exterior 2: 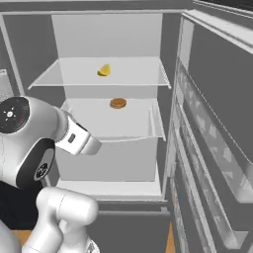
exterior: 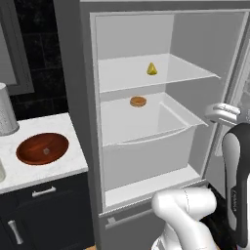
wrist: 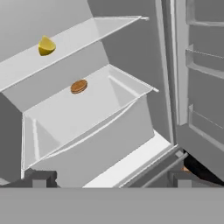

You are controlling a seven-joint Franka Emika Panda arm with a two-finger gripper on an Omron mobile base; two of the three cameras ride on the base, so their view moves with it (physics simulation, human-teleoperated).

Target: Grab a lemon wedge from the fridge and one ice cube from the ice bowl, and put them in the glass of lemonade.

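The fridge (exterior: 73, 73) stands open with its white shelves showing. The yellow lemon wedge (exterior: 152, 69) (exterior 2: 104, 70) (wrist: 46, 45) lies on the upper shelf. In the hand view my gripper (wrist: 111, 180) is open, its two dark fingertips (wrist: 39, 179) far apart with nothing between them. It hangs in front of the fridge, well below the wedge and back from it. On the counter to the fridge's left sits the reddish-brown ice bowl (exterior: 29, 142) with one small greyish ice cube (exterior: 46, 151) in it. I cannot make out the glass of lemonade.
A flat round brown item (exterior: 138, 101) (exterior 2: 118, 103) (wrist: 78, 86) lies on the lower shelf above the white drawer (exterior: 146, 156). The open fridge door (exterior 2: 222, 108) with its racks stands close on the right. A grey perforated holder (exterior: 6, 114) stands at the counter's back left.
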